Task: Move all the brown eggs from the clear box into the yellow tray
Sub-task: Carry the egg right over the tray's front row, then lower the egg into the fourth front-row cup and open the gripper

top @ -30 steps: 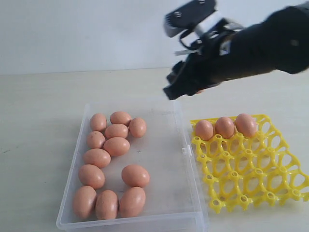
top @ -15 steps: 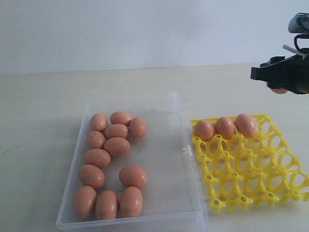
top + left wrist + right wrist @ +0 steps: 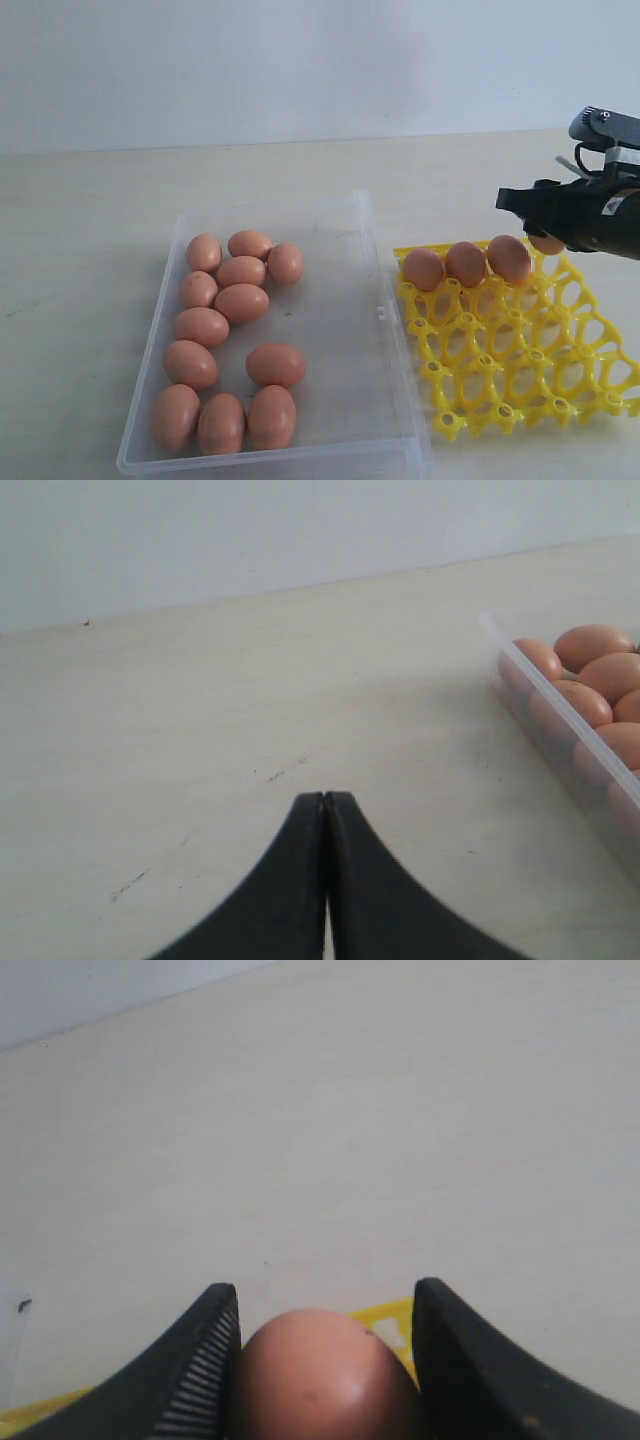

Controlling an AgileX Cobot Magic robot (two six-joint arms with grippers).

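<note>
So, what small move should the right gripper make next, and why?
Probably lower the right gripper so its brown egg settles into the empty cell of the yellow tray, beside the three eggs already seated. The egg appears to hang over that row's end.

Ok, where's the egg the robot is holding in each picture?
Exterior view: far right, held egg peeking under the arm, by the yellow tray.
Left wrist view: not in it.
Right wrist view: bottom middle, inside the right gripper.
Shared landmark: the yellow tray.
</note>
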